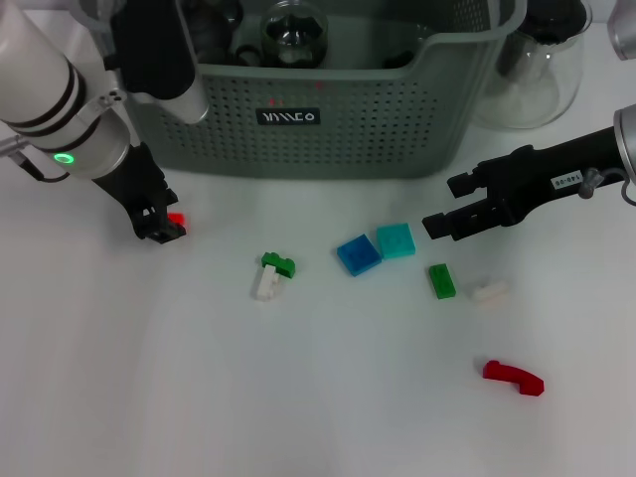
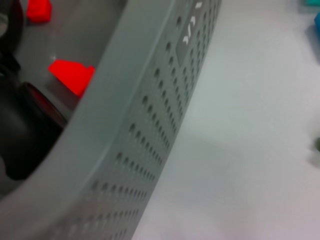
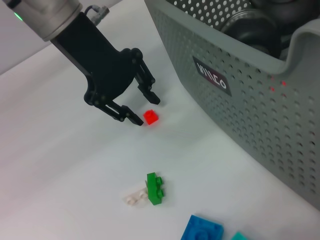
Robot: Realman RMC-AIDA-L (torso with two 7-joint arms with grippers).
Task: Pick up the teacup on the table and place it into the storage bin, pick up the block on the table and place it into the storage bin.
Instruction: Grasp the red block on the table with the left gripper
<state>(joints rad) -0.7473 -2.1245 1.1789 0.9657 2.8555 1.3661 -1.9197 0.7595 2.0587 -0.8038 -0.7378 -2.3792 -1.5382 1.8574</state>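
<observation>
The left claw (image 3: 142, 107), spread, brackets a small red block (image 3: 151, 117) on the tabletop (image 1: 149, 397) beside the storage bin (image 1: 338, 139), poised to pinch it. The right claw (image 1: 437, 225) hovers spread near other blocks.

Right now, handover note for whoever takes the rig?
Left hand: open, down at the table, fingers straddling the small red block, not closed on it.
Right hand: open, holding nothing, hovering by the teal block.
Storage bin: at the back, already holding dark cups and red blocks.
Left: grasp the red block, bin it, then the other blocks scattered on the table. No teacup visible on the table.
</observation>
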